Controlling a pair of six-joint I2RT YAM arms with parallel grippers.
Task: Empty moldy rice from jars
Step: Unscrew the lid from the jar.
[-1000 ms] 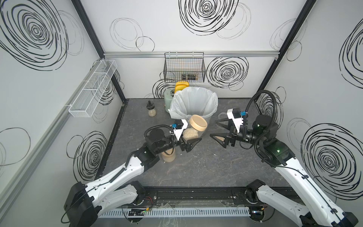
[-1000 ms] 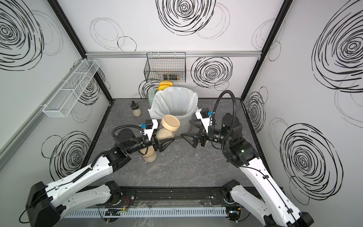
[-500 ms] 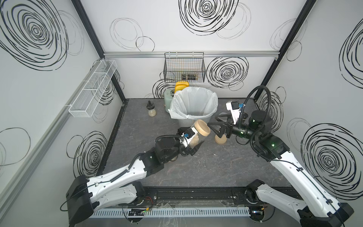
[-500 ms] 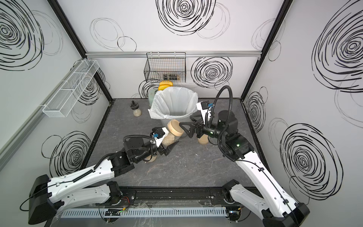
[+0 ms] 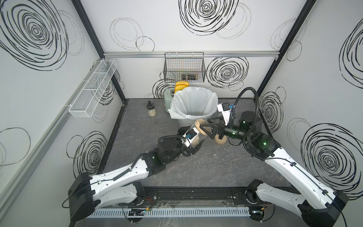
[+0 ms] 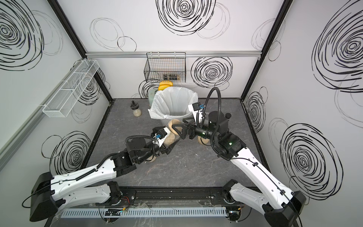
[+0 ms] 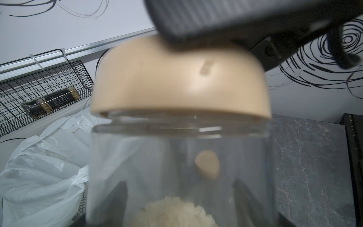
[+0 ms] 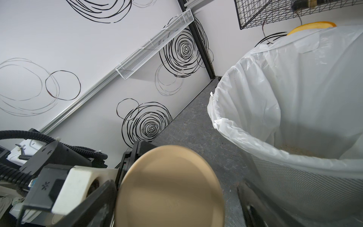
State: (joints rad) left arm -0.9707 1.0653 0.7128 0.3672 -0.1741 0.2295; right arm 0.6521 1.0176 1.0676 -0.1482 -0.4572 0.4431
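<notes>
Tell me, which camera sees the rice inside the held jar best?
The left wrist view: the moldy rice is close, heaped inside the clear jar, though cut off by the picture's edge. Both top views show only a small pale patch. The right wrist view shows the lid, no rice.

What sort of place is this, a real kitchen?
Probably a robot test cell, not a kitchen: white panel walls printed with black swirls, two white-and-black robot arms, and a mesh bin lined with white plastic.

Jars (image 5: 198, 138) three, two partly hidden; bin (image 5: 196, 102) one; baskets (image 5: 184, 67) two; bottle (image 5: 151, 110) one.
</notes>
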